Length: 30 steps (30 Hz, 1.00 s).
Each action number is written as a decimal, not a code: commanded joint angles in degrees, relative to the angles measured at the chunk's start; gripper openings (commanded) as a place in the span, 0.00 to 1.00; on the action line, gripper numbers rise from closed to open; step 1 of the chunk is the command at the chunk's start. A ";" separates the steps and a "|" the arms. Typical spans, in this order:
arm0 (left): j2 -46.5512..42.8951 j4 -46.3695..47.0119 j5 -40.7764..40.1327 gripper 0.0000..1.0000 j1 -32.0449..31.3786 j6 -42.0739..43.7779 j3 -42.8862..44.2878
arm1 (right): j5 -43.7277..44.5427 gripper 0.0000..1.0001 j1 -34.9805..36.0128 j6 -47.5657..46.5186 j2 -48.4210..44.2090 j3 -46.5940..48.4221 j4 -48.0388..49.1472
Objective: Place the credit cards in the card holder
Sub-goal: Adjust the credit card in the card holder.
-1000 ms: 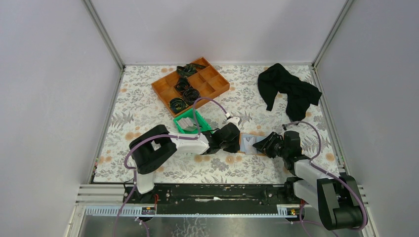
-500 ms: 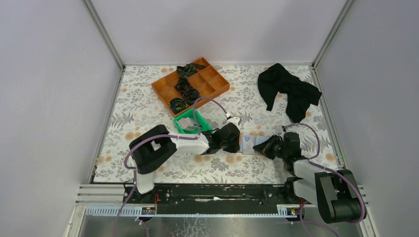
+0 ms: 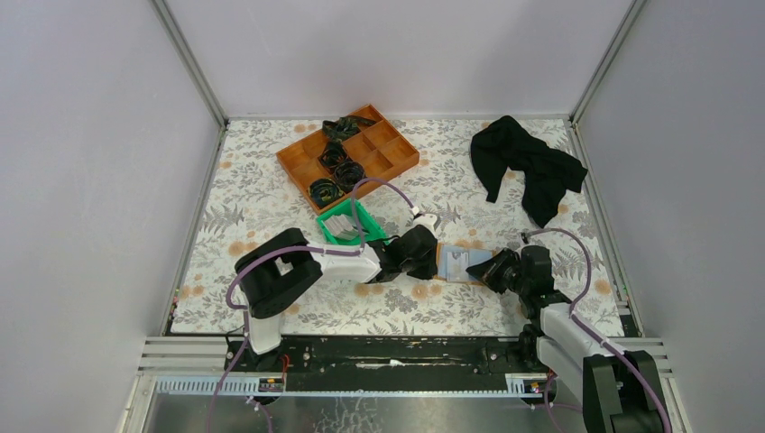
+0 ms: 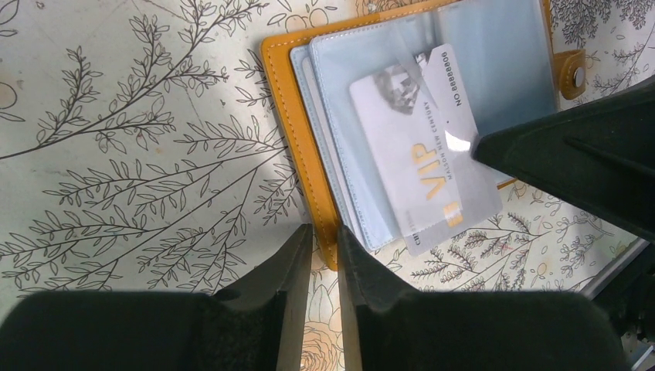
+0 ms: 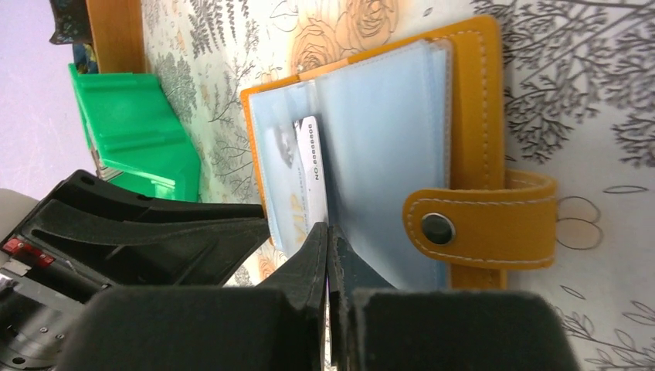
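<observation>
The small orange-tan folding leather-like card holder (image 3: 456, 262) lies open, pale blue-grey sleeves upward, on the floral-covered bench (image 3: 262, 194), close to its near edge and a little right of the middle, between the two arms; the left gripper (image 4: 323, 232) is at the holder's left edge, its jaws a narrow slit apart with the orange cover's rim caught between them; the right gripper (image 5: 326, 229) comes in from the opposite side, jaws pressed together, tips touching the edge of a thin whitish-grey credit card (image 4: 421, 154) with gold VIP lettering; whether that card is pinched I cannot tell; it lies nearly straight, partly tucked into the left clear sleeve, one end overhanging the holder's edge; a green plastic bin (image 3: 372, 227) holding more pale cards (image 3: 338, 222) stands just beyond the left gripper; an orange compartment tray (image 3: 379, 153) sits toward the far edge; a crumpled black cloth (image 3: 528, 167) lies near the far right corner.
</observation>
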 commanded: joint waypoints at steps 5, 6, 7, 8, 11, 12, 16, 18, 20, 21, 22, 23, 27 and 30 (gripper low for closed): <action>6.17 -18.17 6.77 0.26 -2.30 0.89 -5.67 | 5.47 0.00 0.41 -1.49 0.93 1.09 -2.52; 6.14 -18.18 6.90 0.26 -2.35 0.98 -5.67 | 5.87 0.00 0.42 -1.42 1.34 1.08 -1.97; 6.13 -18.11 6.94 0.26 -2.31 1.07 -5.59 | 6.47 0.00 0.42 -1.37 1.48 1.13 -1.63; 6.10 -18.16 6.97 0.26 -2.34 1.11 -5.58 | 7.11 0.00 0.42 -1.48 1.47 1.26 -1.47; 6.13 -18.11 7.28 0.26 -2.51 1.30 -5.58 | 8.85 0.00 0.42 -1.99 1.15 1.87 -1.44; 6.15 -18.17 7.34 0.26 -2.47 1.38 -5.57 | 9.43 0.00 0.41 -2.24 1.25 2.05 -1.33; 6.10 -18.13 7.58 0.26 -2.56 1.60 -5.49 | 10.12 0.00 0.42 -2.50 3.10 2.75 0.44; 6.14 -18.17 7.69 0.26 -2.63 1.73 -5.33 | 10.32 0.00 0.42 -2.43 4.20 2.77 1.64; 6.32 -18.18 7.92 0.26 -2.69 1.90 -5.23 | 10.23 0.00 0.42 -2.45 5.29 2.81 2.93; 6.32 -18.18 7.98 0.26 -2.76 1.99 -5.16 | 10.09 0.00 0.39 -2.52 5.92 2.86 3.67; 6.36 -18.18 8.03 0.26 -2.78 2.10 -5.10 | 10.00 0.00 0.41 -2.43 6.37 2.88 4.32; 6.38 -18.18 8.09 0.26 -2.78 2.20 -5.05 | 10.00 0.00 0.40 -2.48 6.79 2.76 4.93; 6.46 -18.18 8.35 0.26 -2.81 2.43 -5.01 | 9.68 0.00 0.57 -2.38 8.22 2.69 6.79; 6.66 -18.18 8.53 0.25 -2.84 2.61 -4.77 | 9.51 0.00 1.23 -2.27 9.22 2.71 7.83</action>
